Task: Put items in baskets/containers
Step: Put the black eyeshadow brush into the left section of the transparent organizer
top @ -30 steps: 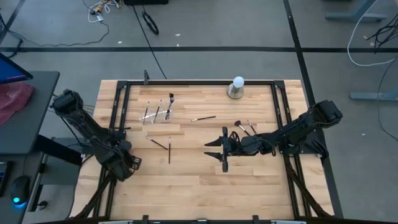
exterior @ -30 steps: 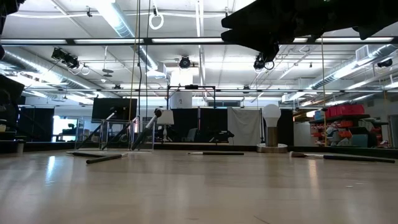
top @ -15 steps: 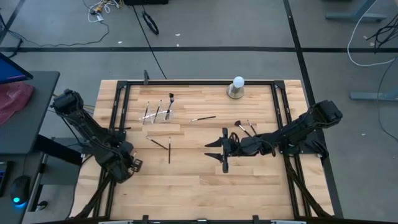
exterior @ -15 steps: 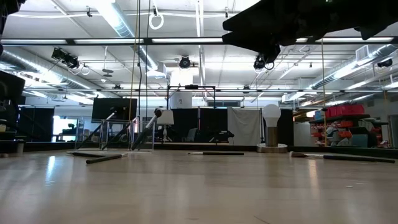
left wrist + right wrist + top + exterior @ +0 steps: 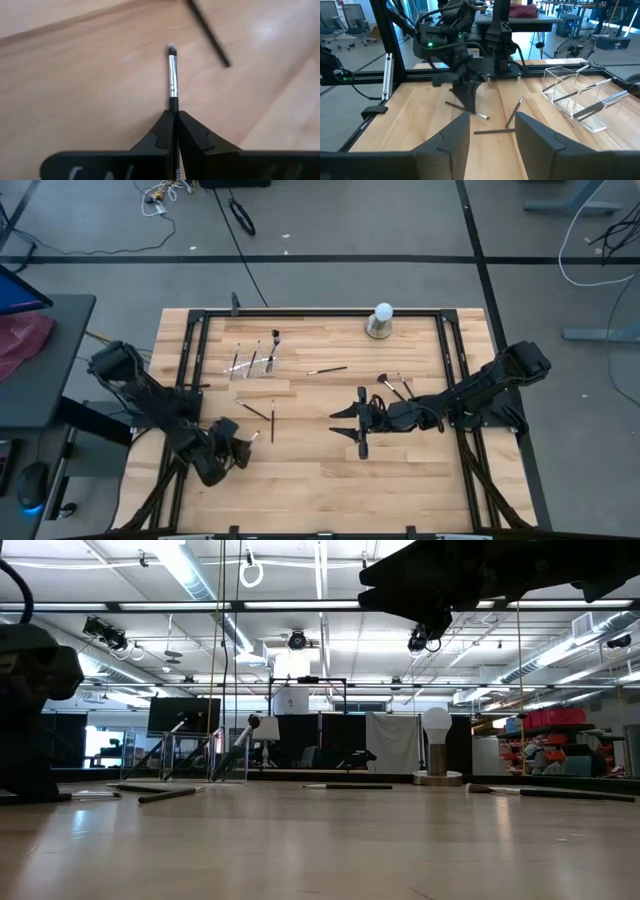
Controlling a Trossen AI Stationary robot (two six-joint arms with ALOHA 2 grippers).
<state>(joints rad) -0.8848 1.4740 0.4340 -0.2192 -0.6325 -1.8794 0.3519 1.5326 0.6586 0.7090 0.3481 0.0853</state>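
Near table's left front, left gripper point(image 5: 174, 117) clamped on thin makeup brush point(image 5: 172, 80): dark handle, silver ferrule, pale tip. Right gripper point(image 5: 358, 423) mid-table, fingers spread, empty. Clear holder point(image 5: 578, 96) holds brushes. Light wood tabletop point(image 5: 320, 470); workshop beyond.

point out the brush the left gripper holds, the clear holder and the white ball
brush point(image 5: 173, 75), left wrist view, on its silver ferrule
clear holder point(image 5: 572, 95), right wrist view, on its side wall
white ball point(image 5: 382, 311), high view, on its top
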